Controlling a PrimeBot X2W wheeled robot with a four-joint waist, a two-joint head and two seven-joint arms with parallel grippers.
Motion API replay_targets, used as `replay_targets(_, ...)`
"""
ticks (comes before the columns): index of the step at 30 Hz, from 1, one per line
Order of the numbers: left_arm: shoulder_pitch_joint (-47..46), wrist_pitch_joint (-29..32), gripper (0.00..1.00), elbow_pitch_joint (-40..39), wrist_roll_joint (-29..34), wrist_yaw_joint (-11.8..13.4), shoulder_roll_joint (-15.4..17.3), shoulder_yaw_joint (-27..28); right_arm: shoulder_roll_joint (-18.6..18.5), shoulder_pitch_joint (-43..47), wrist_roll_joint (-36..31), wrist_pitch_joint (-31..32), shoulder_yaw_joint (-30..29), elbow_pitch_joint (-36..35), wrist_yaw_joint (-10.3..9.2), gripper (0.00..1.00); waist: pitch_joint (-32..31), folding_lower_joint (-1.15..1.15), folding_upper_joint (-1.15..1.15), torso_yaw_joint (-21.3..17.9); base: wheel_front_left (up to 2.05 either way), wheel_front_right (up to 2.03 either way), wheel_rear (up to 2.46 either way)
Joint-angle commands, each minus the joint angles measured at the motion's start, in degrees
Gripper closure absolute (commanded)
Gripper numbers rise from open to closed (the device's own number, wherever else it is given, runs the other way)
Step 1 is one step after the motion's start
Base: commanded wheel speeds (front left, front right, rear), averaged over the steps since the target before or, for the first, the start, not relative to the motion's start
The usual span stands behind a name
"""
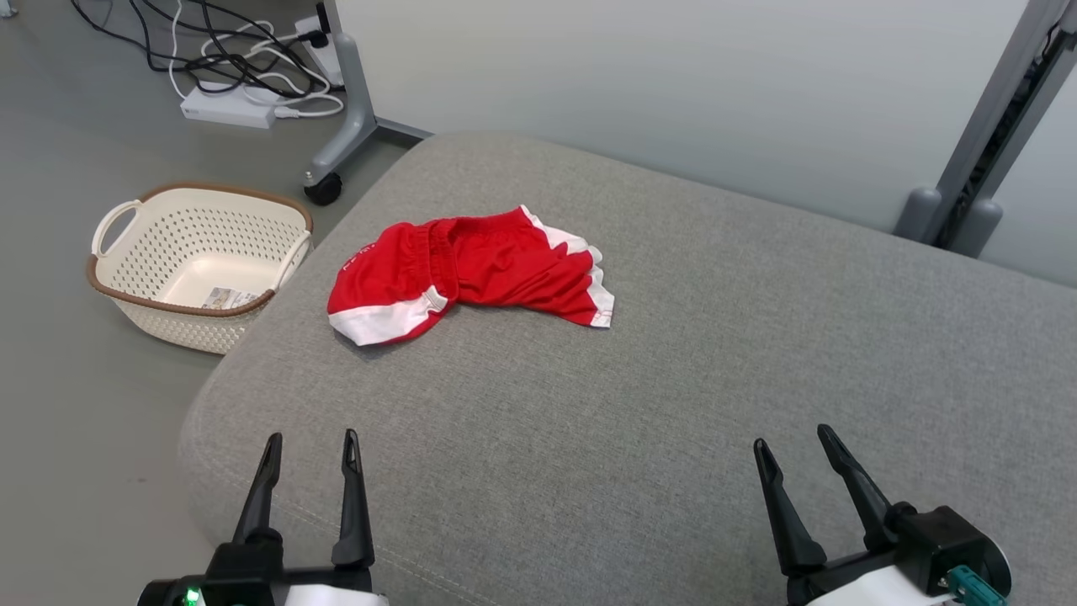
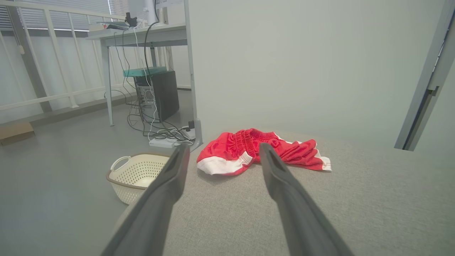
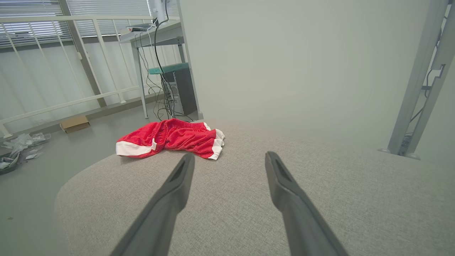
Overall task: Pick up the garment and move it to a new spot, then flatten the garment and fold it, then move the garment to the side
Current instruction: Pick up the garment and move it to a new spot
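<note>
Grey cushion (image 1: 673, 379) carried the crumpled red garment (image 1: 471, 273), while the left pincer (image 1: 311, 436) and right pincer (image 1: 792, 436) hung well short of it, fingers spread, empty.

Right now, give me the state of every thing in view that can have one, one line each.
Red and white fabric shorts, crumpled and unfolded, lying on the grey upholstered cushion, ungripped.
Cream perforated plastic basket with brown rim, upright on the floor, holding a paper slip.
Left gripper, open, empty, short of the shorts.
Right gripper, open, empty, over the cushion.
</note>
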Motion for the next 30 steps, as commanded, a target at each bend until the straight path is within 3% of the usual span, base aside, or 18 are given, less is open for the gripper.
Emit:
replay_targets(1,-0.86,-0.27,0.00,-0.09,-0.34,0.30,0.19,0.20,-0.53,-0.59,-0.11,-0.12,-0.04,-0.12,0.02,0.00,0.71,0.00,0.00,-0.48,0.00,0.00,0.00)
replay_targets(17,-11.12,-0.22,0.00,0.49,-6.79,2.66,0.18,0.37,-6.90,-6.73,-0.98,-0.12,0.83,-2.08,0.02,0.00,12.73,0.00,0.00,-3.82,0.00,0.00,0.00)
replay_targets(26,-23.57,-0.22,0.00,6.57,-11.99,0.58,0.19,1.53,-10.97,-11.13,-1.15,-0.12,2.30,-2.73,0.02,0.00,20.17,0.00,0.00,-5.25,0.00,0.00,0.00)
replay_targets(30,-31.76,-0.21,0.00,15.59,-13.98,-0.75,0.16,3.91,-12.46,-12.90,-0.91,-0.12,2.44,-3.41,0.02,0.00,23.06,0.00,0.00,-6.54,0.00,0.00,0.00)
